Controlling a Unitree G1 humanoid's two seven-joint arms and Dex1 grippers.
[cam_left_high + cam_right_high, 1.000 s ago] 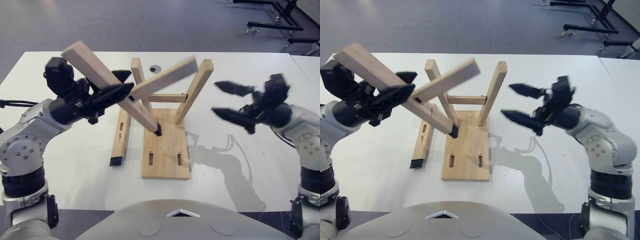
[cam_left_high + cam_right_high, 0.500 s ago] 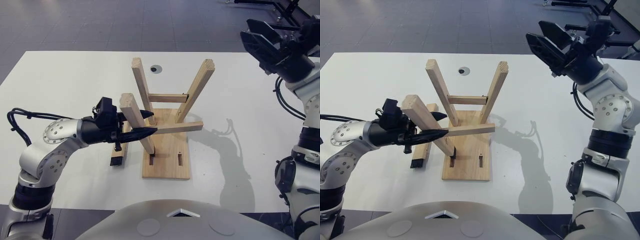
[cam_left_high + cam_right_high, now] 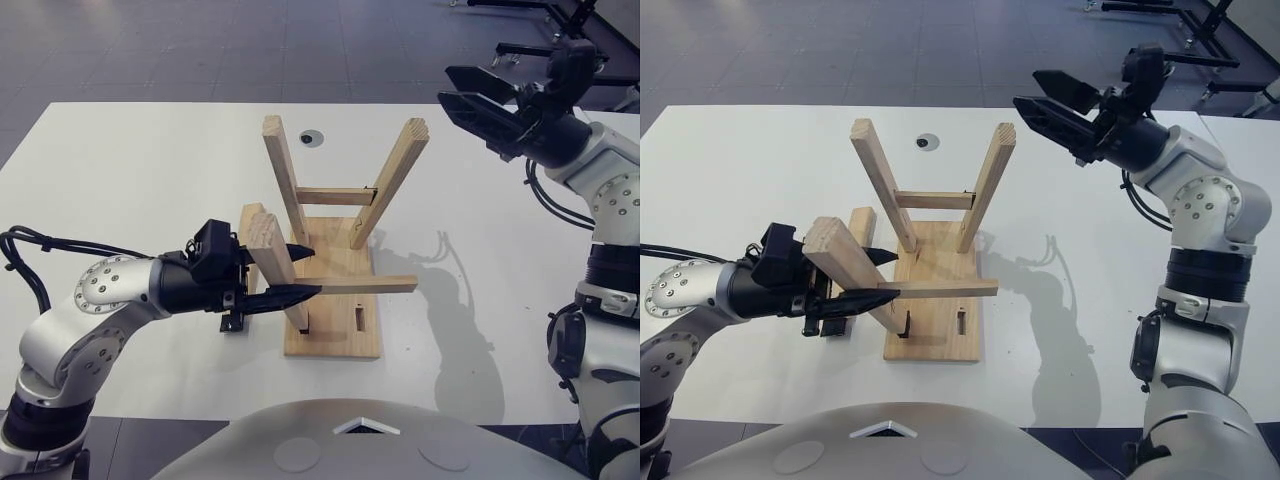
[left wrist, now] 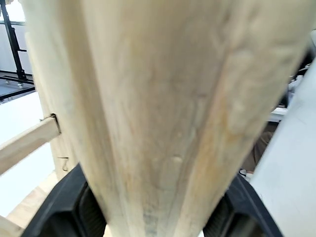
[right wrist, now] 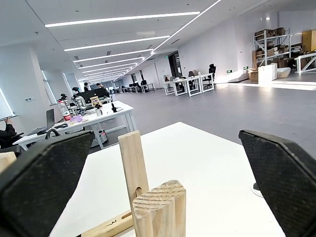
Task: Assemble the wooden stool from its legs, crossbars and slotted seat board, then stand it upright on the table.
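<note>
The slotted seat board (image 3: 345, 338) lies flat on the white table. Two legs (image 3: 283, 175) (image 3: 392, 178) stand on its far end, joined by a crossbar (image 3: 335, 195). My left gripper (image 3: 300, 270) is shut on a third leg (image 3: 270, 250), tilted, with its lower end at the board's near-left slot. A second crossbar (image 3: 368, 286) sticks out of that leg to the right, above the board. The held leg (image 4: 158, 113) looms close in the left wrist view. My right gripper (image 3: 450, 87) hangs open in the air, up and right of the standing legs, and its fingers (image 5: 44, 182) frame the leg tops.
A fourth leg (image 3: 237, 310) lies on the table left of the board, partly hidden by my left gripper. A small round hole (image 3: 311, 138) marks the table's far middle. Black wheeled frames (image 3: 600, 75) stand on the floor beyond the table.
My left arm brought the leg with its crossbar down from high in the air to the board's near-left slot. My right arm rose a little, staying to the right of the standing legs.
</note>
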